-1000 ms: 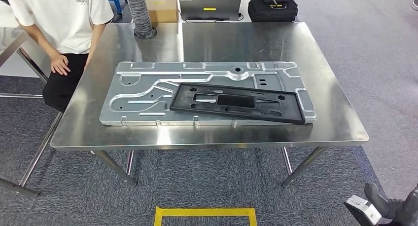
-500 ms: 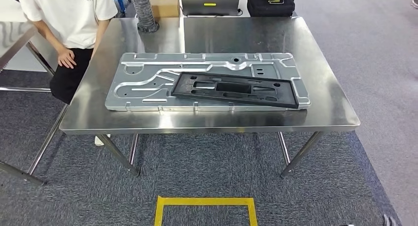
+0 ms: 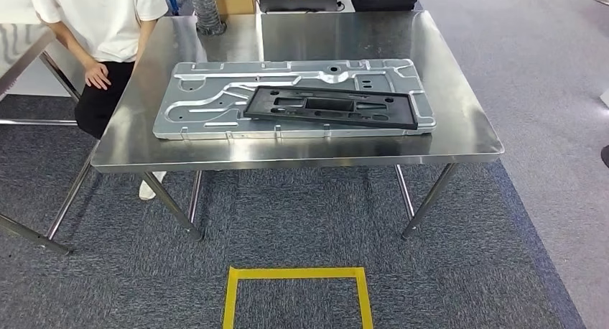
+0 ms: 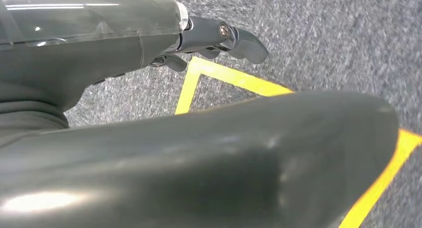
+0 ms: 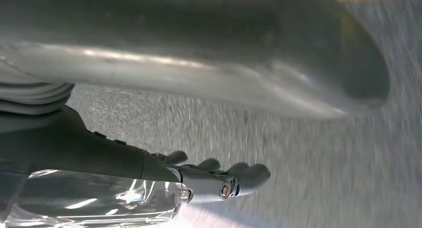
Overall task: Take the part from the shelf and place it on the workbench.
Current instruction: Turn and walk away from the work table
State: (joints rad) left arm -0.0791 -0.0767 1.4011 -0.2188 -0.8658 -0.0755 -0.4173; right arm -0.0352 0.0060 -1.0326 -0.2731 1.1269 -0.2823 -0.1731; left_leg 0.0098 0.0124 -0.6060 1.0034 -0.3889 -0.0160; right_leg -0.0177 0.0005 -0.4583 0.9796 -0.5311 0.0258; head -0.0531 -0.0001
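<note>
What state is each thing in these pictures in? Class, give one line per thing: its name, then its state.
black part: lying flat on the metal panel, held by no hand.
metal panel: lying flat on the workbench.
workbench: standing on the carpet, bearing the panel.
left hand: hanging over the floor, holding nothing.
right hand: hanging over the floor, holding nothing.
person: beside the workbench, one hand on their thigh.
</note>
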